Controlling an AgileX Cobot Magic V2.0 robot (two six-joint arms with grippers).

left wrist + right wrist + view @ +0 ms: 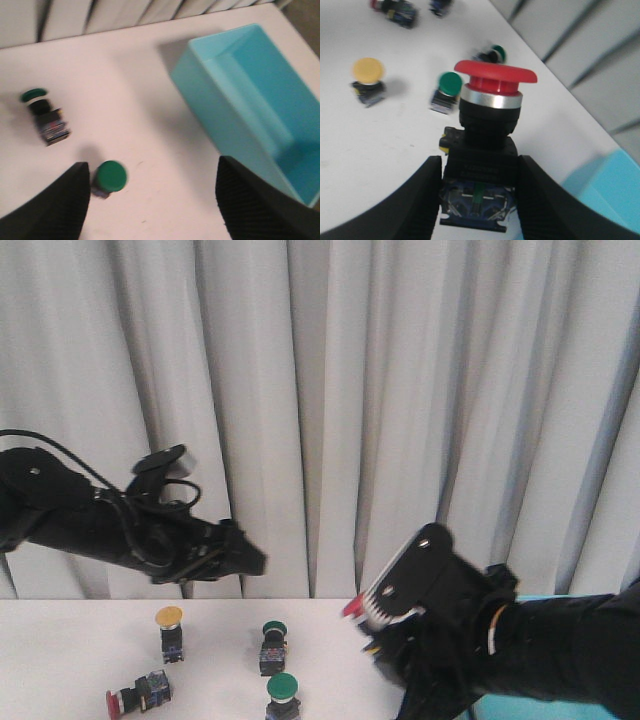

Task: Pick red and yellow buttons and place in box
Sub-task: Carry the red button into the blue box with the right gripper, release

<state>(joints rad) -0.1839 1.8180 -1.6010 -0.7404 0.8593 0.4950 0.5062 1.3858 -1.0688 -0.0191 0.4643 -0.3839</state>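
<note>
My right gripper (pixel 479 200) is shut on the dark body of a red-capped button (pixel 495 76) and holds it above the table; its red cap shows in the front view (pixel 352 608). A yellow button (pixel 170 628) stands upright on the table at the left, also in the right wrist view (pixel 368 70). A second red button (pixel 135 695) lies on its side near the front left. The turquoise box (pixel 255 100) is on the right, mostly hidden behind my right arm in the front view (pixel 500 708). My left gripper (pixel 155 210) is open and empty, raised above the table (pixel 250 560).
Two green-capped buttons sit mid-table: one lying down (pixel 273 645), one upright (pixel 283 692). The upright one (pixel 111 176) is just inside my left gripper's finger (pixel 50 205) in the left wrist view. White curtains hang behind the table.
</note>
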